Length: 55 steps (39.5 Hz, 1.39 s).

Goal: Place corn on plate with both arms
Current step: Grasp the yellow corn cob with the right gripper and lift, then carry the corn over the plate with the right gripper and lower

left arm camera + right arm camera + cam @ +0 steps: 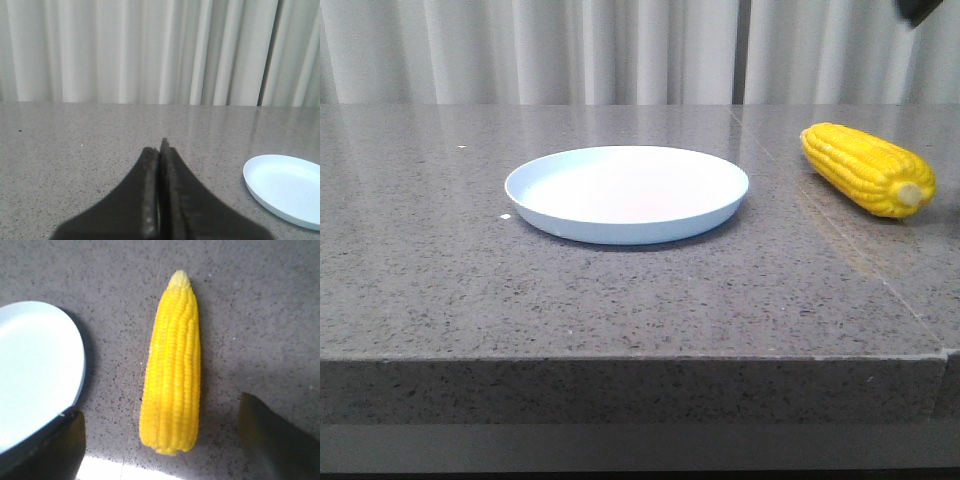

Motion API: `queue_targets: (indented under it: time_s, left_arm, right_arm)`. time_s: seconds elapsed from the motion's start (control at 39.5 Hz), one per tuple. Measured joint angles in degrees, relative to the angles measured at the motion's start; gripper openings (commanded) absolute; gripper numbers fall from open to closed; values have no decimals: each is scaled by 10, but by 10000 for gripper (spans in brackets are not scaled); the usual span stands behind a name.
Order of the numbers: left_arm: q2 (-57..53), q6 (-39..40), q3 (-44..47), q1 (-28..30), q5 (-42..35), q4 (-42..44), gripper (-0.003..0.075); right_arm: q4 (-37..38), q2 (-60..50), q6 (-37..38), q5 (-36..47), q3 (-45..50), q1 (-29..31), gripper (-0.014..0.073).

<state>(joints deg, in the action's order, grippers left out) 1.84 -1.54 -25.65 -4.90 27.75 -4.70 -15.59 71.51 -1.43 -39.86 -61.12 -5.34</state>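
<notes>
Front view shows the corn [868, 169] lying on the grey stone table [440, 270] to the right of the plate [627, 193], apart from it, its pale stub end turned toward the near right. Right wrist view looks down on the cob between the widely spread fingers [272, 437] of the right gripper [160, 440], which touch nothing. Left gripper [159, 155] is high over the table left of the plate, fingers pressed together on nothing.
</notes>
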Motion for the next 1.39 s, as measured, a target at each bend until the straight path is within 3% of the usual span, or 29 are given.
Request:
queue_targets:
  time_s: [0.4, 0.71, 0.83, 1.16, 1.39]
  left_arm:
    - [0, 0, 0, 0, 0, 0, -20]
    - [0, 0, 0, 0, 0, 0, -20]
    - [0, 0, 0, 0, 0, 0, -20]
    - [0, 0, 0, 0, -1, 0, -20]
    - [0, 0, 0, 0, -1, 0, -20]
  right_arm:
    - [-1, 211, 0, -29, -90, 0, 625]
    - [-8, 221, 0, -41, -96, -1, 213]
    - [-16, 221, 0, -41, -96, -1, 124]
    - [-21, 184, 3, -45, -96, -6, 131]
    - [84, 145, 105, -66, -123, -72, 131]
